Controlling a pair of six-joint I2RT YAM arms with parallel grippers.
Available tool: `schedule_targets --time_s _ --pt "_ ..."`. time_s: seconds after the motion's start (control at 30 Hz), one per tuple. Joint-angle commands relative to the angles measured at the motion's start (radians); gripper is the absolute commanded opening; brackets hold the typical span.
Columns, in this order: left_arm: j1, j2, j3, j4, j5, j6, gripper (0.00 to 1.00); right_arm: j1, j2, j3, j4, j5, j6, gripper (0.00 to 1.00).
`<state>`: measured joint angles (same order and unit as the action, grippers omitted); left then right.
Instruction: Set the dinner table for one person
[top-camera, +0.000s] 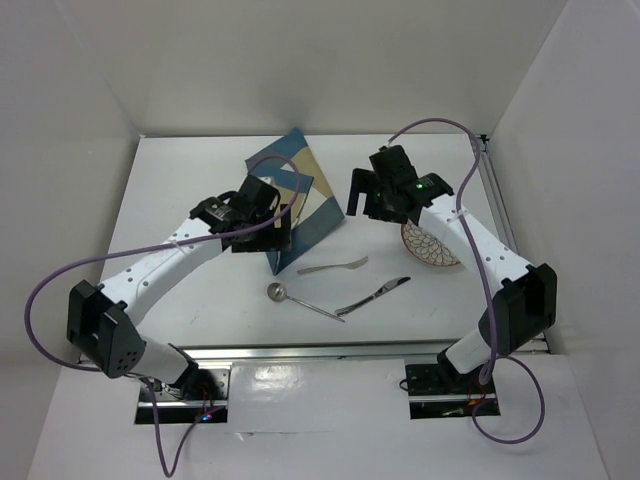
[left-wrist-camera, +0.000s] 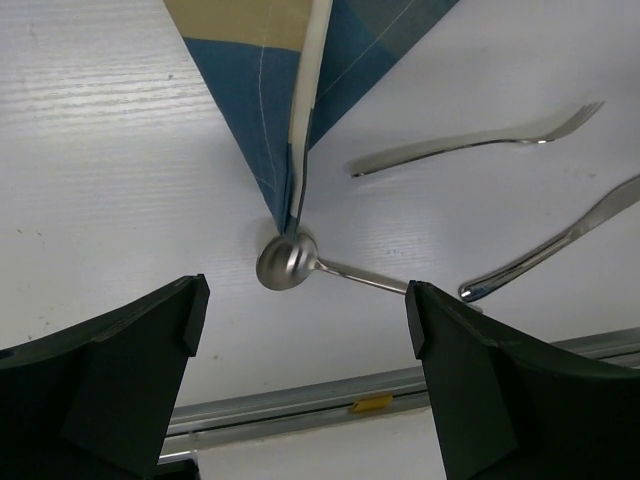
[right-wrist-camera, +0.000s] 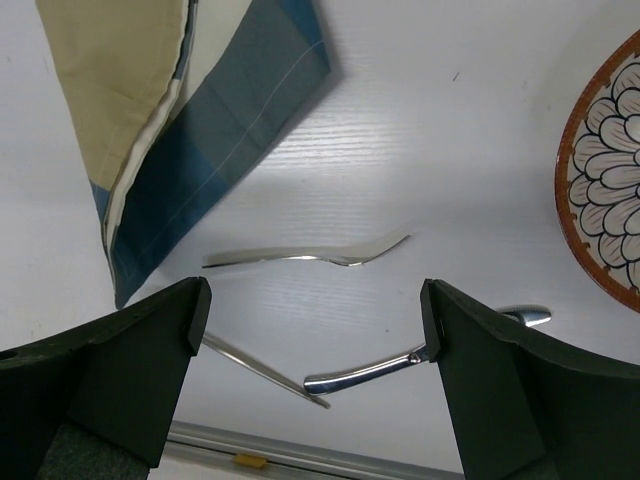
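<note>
On the white dinner table (top-camera: 190, 180) lies a folded blue-and-tan placemat (top-camera: 305, 190), its near corner pointing at the spoon (top-camera: 278, 292). A fork (top-camera: 333, 266) and a knife (top-camera: 375, 295) lie to the right of the spoon. A patterned plate (top-camera: 428, 250) sits at the right, half under my right arm. My left gripper (top-camera: 268, 232) hangs open and empty over the placemat's near part; its view shows the spoon (left-wrist-camera: 287, 262) between its fingers. My right gripper (top-camera: 365, 205) hovers open and empty beside the placemat's right edge, above the fork (right-wrist-camera: 300, 256) and knife (right-wrist-camera: 370, 372).
A metal rail (top-camera: 330, 352) runs along the near edge of the table, and another rail (top-camera: 492, 190) along the right side. White walls close in the back and both sides. Purple cables loop off both arms.
</note>
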<state>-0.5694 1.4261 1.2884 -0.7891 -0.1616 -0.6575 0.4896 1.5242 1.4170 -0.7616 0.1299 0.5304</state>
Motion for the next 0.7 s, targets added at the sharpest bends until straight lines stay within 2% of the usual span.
schedule_targets --time_s 0.0,0.3,0.5,0.67 --pt "-0.007 0.037 -0.006 -0.015 -0.084 -0.05 1.0 -0.032 -0.038 -0.009 0.07 -0.045 -0.001 0.99" --pt "-0.018 0.235 -0.008 0.014 -0.098 -0.05 0.98 -0.032 -0.038 -0.041 0.076 -0.075 -0.01 0.99" --pt "-0.018 0.313 -0.008 0.056 -0.108 -0.05 0.87 -0.042 -0.038 -0.041 0.053 -0.065 -0.01 0.99" --pt "0.015 0.335 -0.008 0.079 -0.087 -0.059 0.73 -0.042 -0.038 -0.041 0.053 -0.065 -0.02 0.99"
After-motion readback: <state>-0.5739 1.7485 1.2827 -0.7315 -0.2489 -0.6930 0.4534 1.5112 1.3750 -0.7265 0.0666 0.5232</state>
